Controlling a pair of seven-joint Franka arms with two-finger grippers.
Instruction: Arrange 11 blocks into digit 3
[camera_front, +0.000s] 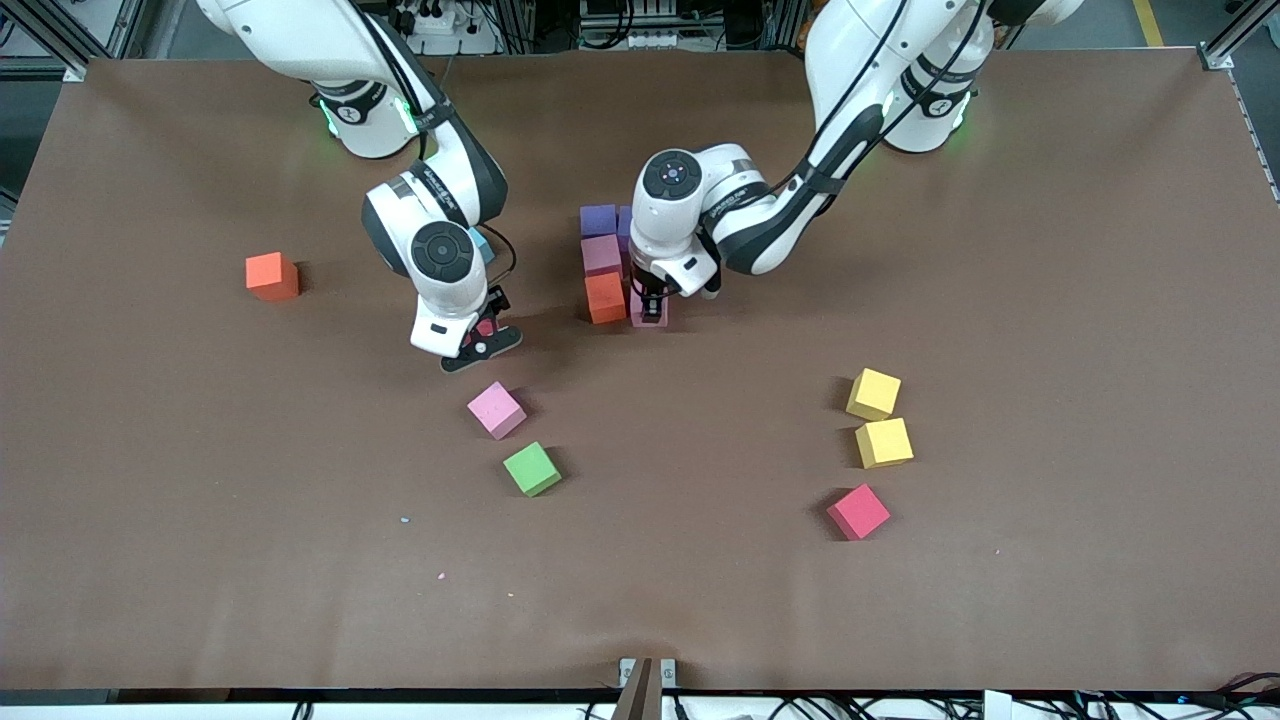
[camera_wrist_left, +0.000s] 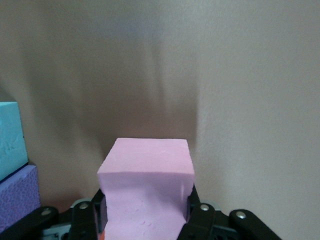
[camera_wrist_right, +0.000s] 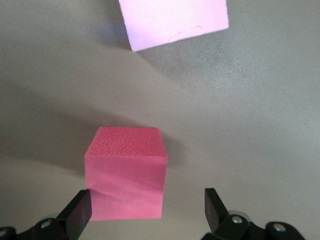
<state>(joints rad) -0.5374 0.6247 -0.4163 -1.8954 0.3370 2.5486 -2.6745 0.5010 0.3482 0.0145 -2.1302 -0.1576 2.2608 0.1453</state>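
My left gripper (camera_front: 650, 306) (camera_wrist_left: 145, 207) is shut on a pink block (camera_front: 651, 319) (camera_wrist_left: 146, 170), low beside the orange block (camera_front: 605, 297) that ends a short column with a mauve-pink block (camera_front: 601, 255) and a purple block (camera_front: 598, 220). A second purple block (camera_front: 625, 226) (camera_wrist_left: 17, 200) touches that column, and a light blue block (camera_wrist_left: 10, 140) sits against it. My right gripper (camera_front: 485, 332) (camera_wrist_right: 147, 205) is open, its fingers either side of a red block (camera_front: 485, 327) (camera_wrist_right: 127, 170), which sits closer to one finger.
Loose on the table: a pink cube (camera_front: 496, 410) (camera_wrist_right: 175, 20) and a green cube (camera_front: 531, 468) nearer the camera than the right gripper, two yellow cubes (camera_front: 873, 393) (camera_front: 884, 442) and a red one (camera_front: 858, 511) toward the left arm's end, an orange-red cube (camera_front: 272, 276) toward the right arm's end.
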